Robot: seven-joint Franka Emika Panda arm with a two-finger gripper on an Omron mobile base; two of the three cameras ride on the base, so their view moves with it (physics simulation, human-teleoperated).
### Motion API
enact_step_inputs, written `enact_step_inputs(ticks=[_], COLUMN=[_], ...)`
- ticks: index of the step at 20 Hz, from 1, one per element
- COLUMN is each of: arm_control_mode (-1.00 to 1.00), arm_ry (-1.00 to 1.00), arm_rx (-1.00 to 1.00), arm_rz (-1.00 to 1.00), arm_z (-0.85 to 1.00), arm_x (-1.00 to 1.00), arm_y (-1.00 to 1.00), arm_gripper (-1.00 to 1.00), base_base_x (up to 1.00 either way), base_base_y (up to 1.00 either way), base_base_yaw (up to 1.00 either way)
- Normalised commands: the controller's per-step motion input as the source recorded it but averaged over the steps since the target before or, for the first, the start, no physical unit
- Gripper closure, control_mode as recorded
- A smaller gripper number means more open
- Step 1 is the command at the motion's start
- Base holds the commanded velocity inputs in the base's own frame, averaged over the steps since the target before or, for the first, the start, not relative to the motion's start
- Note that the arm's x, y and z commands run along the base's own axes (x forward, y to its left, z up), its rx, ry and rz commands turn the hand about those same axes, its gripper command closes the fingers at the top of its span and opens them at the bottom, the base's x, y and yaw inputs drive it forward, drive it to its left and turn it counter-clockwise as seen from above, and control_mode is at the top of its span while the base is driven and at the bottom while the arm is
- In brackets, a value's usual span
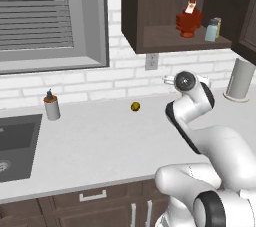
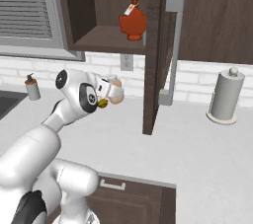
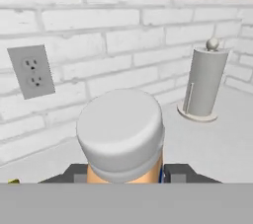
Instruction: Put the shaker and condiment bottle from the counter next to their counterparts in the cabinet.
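Holding the condiment bottle (image 3: 121, 136) between the fingers of the gripper (image 2: 114, 94), jaws wide apart and closed on its orange-tan body, with the pale cream top toward the hand camera. Lifted above the counter (image 1: 100, 141), in front of the white brick wall, near the wall outlet (image 3: 31, 71) and below the cabinet (image 1: 150, 1). Seen in the cabinet on the shelf: the dark red bottle (image 1: 189, 18) with tan cap, and right of it the shaker (image 1: 212, 31), pale blue-grey, just beside the yellow-green shaker (image 1: 218, 25) behind it. Standing on the counter: a paper towel holder (image 2: 225, 97) to the right, a grey dispenser (image 1: 51, 106) near the sink (image 1: 15, 146), a small yellow thing (image 1: 135, 106) by the wall.
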Motion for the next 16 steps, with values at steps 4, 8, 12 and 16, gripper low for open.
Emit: enact_step_inputs(ticks=[4,8,12,16], arm_control_mode=[-1.0,-1.0,-1.0,-1.0], arm_ry=[-0.03,-0.03,-0.02,0.0], arm_rx=[0.0,0.0,0.0,0.0], arm_rz=[0.13,0.11,0.09,0.06], arm_z=[0.59,0.64,0.68,0.72], arm_x=[-0.09,-0.11,-0.17,-0.1], arm_y=[-0.02,-0.01,-0.01,0.0], arm_gripper=[1.0,1.0,1.0,1.0], base_base_x=[0.0,0.0,0.0,0.0], base_base_y=[0.0,0.0,0.0,0.0], base_base_yaw=[0.0,0.0,0.0,0.0])
